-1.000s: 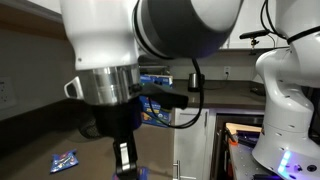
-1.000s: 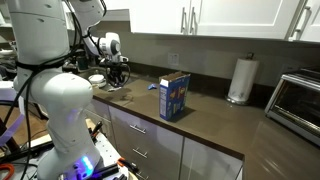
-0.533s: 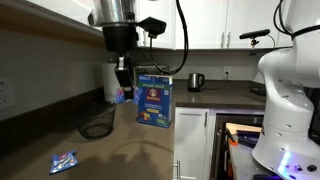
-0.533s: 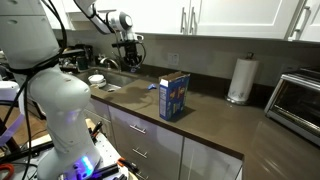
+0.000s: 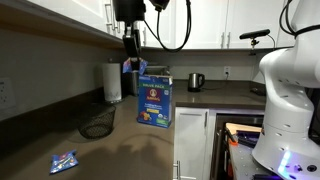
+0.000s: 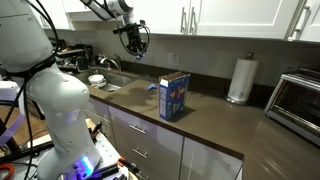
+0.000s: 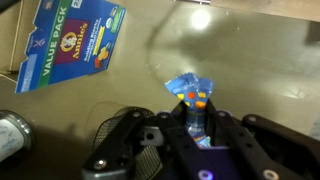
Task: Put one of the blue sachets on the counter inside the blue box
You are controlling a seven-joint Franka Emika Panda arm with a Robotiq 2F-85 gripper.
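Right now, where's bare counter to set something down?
Bare counter between the box and the towel roll. The front strip from the loose sachet to the box is also open. It's crowded at the sink end, around the dishes. The gripper with the held sachet hangs high above it all.

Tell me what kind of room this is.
Most likely a kitchen, in a home or an office. A long dark counter runs over white cabinet fronts, a paper-towel roll stands by the wall, and what looks like a toaster oven sits at the counter's end.
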